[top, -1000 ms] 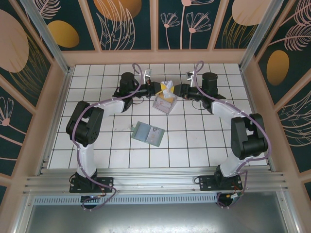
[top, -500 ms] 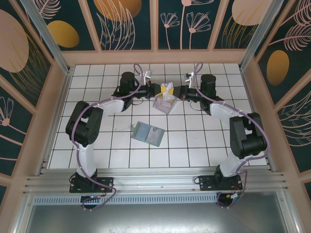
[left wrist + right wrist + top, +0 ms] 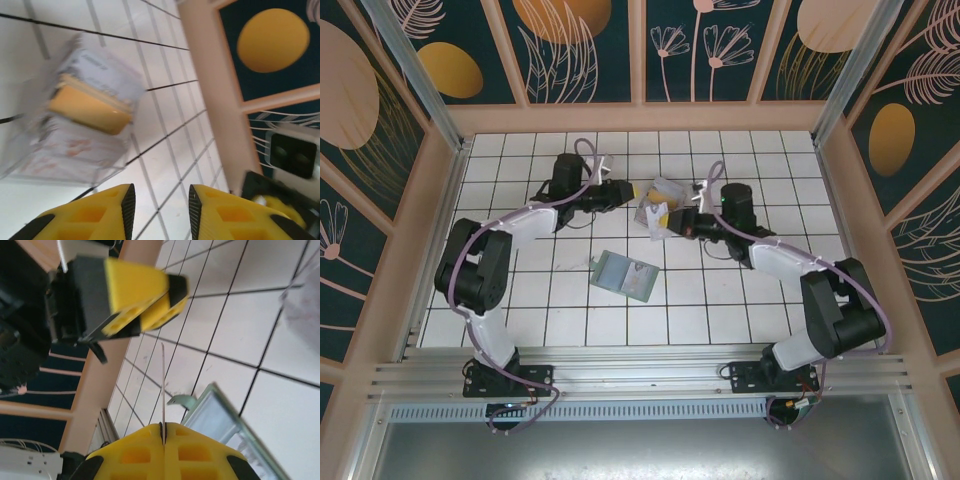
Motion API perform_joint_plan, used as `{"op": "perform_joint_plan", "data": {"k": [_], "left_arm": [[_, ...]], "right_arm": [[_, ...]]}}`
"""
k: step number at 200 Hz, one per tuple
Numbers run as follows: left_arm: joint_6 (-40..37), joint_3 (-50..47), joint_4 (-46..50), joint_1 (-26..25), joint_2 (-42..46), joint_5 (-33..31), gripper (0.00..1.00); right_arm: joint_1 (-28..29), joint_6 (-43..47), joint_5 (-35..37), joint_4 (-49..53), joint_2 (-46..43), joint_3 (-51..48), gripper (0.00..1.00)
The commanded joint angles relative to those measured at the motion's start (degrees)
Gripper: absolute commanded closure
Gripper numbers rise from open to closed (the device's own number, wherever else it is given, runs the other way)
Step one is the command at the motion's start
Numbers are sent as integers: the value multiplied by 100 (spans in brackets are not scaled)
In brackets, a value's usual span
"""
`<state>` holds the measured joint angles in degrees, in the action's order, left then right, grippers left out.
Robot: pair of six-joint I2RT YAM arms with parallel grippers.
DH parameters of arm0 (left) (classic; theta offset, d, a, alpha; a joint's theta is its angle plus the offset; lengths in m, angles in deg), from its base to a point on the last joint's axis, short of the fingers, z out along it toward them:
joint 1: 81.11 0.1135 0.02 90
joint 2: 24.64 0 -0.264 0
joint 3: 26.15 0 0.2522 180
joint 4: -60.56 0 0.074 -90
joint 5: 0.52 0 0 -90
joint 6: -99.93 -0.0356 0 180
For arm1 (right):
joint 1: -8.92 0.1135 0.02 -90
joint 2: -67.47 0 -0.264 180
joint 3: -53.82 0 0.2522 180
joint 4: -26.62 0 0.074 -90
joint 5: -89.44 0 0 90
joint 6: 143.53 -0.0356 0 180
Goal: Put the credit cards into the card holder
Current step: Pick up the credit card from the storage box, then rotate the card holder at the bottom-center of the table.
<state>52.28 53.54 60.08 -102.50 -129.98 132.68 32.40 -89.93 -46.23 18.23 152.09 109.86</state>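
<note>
The credit cards (image 3: 90,107) sit in a clear plastic box (image 3: 657,195) at the back middle of the tiled floor, a yellow-orange one among pale ones. My left gripper (image 3: 161,210) is open just left of the box (image 3: 75,150), with only tiles between its fingers. My right gripper (image 3: 163,432) is shut on one thin pale card (image 3: 163,385), seen edge-on and standing straight out of the jaws. In the top view the right gripper (image 3: 667,218) hangs beside the box. The card holder (image 3: 625,275) lies open on the tiles nearer the arms, pale blue-grey inside (image 3: 225,420).
A wooden frame with dark flower panels (image 3: 640,115) walls the tiled floor at the back and sides. The left gripper (image 3: 142,292) shows across from the right wrist camera. Bare tiles surround the card holder.
My left gripper has opened and drawn back to the left, away from the cards. My right gripper has shut on a card and dropped lower, toward the card holder.
</note>
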Motion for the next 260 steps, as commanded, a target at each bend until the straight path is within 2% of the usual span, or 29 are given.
{"op": "perform_joint_plan", "data": {"k": [1,49,79,106,177,209,260], "left_arm": [[-641,-216,805,68,244,-601,63],[-649,-964,906,363,681,-1139,62],[-791,-1313,1187,425,1064,-1874,61],[-901,-1376,1390,478,1105,-2222,61],[-1058,-1443,1461,562,935,-2010,62],[-1124,-1828,1646,559,1064,-1811,61],[-1020,-2436,1615,563,1288,-1570,59]], "right_arm": [[299,-130,441,-268,-160,-242,100],[567,-94,701,-238,-231,-370,100],[668,-80,853,-207,-279,-444,99],[754,-367,956,-516,-284,-596,100],[1205,-1152,1781,-723,109,-782,100],[1430,-1354,2124,-608,152,-887,100],[1779,-1603,2291,-722,511,-946,100]]}}
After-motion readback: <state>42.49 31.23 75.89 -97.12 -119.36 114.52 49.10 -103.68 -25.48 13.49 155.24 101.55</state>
